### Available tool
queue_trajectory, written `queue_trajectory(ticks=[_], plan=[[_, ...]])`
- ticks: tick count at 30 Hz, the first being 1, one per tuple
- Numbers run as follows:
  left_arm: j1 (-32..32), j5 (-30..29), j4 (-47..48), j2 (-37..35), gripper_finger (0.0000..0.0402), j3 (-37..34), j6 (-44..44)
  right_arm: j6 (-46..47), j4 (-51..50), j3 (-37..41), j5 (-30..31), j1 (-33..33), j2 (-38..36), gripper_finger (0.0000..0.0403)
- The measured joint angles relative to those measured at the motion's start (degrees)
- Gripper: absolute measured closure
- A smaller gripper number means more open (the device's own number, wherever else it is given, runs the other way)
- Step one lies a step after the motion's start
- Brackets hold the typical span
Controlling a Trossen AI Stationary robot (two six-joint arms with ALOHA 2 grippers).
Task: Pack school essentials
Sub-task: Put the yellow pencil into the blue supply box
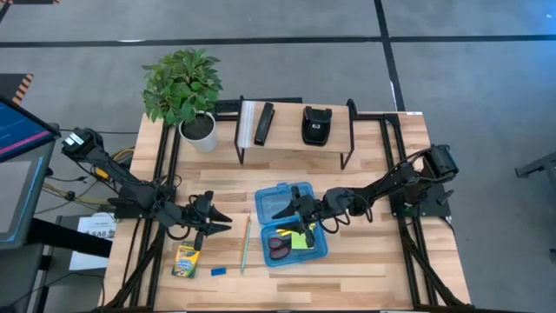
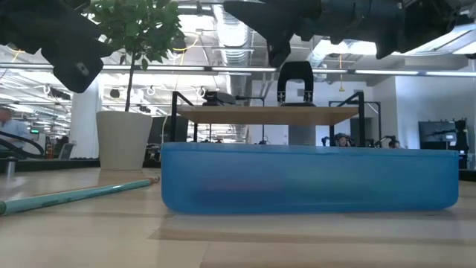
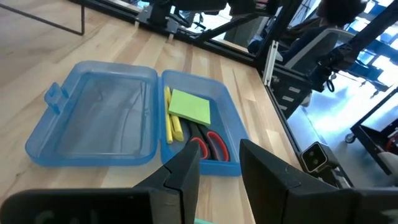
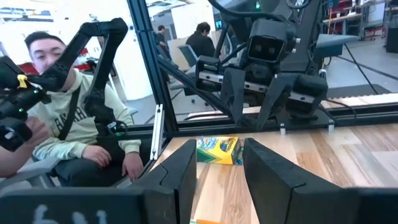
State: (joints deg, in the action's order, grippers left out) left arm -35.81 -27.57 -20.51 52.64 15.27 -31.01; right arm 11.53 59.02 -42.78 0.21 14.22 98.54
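Observation:
An open blue translucent case (image 1: 291,224) lies at the table's middle. Its tray holds red-handled scissors (image 3: 208,144), a lime-green sticky-note pad (image 3: 189,107) and two yellow markers (image 3: 168,121). The case's lid (image 3: 93,118) lies flat beside the tray. Left of the case, a thin green pencil (image 1: 246,243), a yellow-green crayon box (image 1: 185,259) and a small blue eraser (image 1: 218,271) rest on the wood. My left gripper (image 1: 221,219) hovers open left of the case, holding nothing. My right gripper (image 1: 282,209) hangs open above the case, fingers pointing toward the table's left edge.
A low wooden shelf (image 1: 295,139) at the far side carries a black bar (image 1: 263,123) and a black hole punch. A potted plant (image 1: 187,91) stands at the far left. A seated person (image 4: 68,124) shows beyond the table's left side.

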Motion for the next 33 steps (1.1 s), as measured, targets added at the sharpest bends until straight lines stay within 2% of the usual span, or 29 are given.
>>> queue_trajectory(ticks=[33], plan=[[0.02,-0.45,0.0,0.0,0.0301,0.0,2.06,0.46,0.2,0.0,0.04,-0.48,0.0,0.0262]])
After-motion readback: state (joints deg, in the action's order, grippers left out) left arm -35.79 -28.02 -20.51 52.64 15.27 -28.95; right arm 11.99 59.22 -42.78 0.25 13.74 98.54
